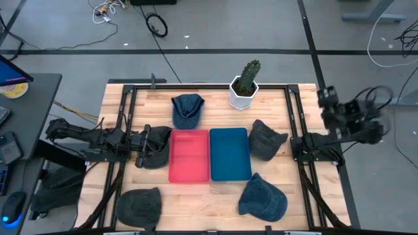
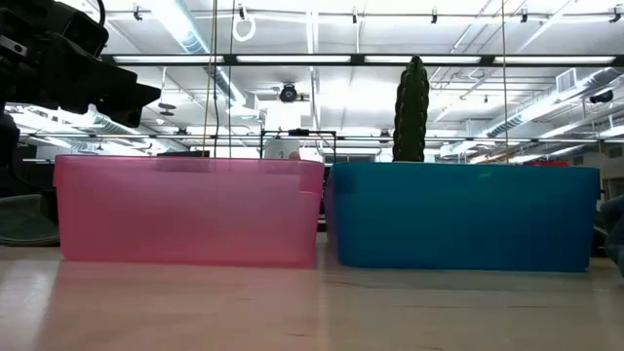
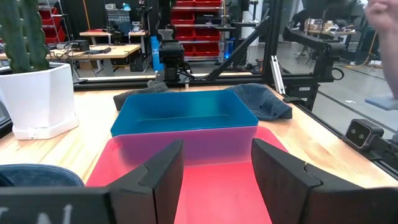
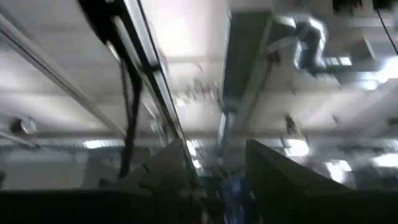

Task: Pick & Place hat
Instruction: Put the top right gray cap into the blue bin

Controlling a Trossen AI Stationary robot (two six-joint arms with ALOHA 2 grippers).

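Several hats lie flat on the wooden table: a blue denim one (image 1: 187,109) at the far side, a dark one (image 1: 264,139) right of the blue tray (image 1: 230,153), a blue one (image 1: 262,198) and a dark one (image 1: 139,205) near the front, and a dark one (image 1: 159,151) left of the red tray (image 1: 189,155). My left gripper (image 3: 214,168) is open and empty. It lies level over that last hat and points across the red tray (image 3: 205,180) toward the blue tray (image 3: 186,118). My right gripper (image 4: 217,168) is open and empty, raised at the table's right edge (image 1: 326,98) and pointing up at the ceiling.
A cactus in a white pot (image 1: 245,88) stands at the far side, behind the trays. It also shows in the left wrist view (image 3: 34,93). Black frame rails (image 1: 124,111) run along the table's left and right sides. A person's hand (image 3: 382,12) shows beyond the table.
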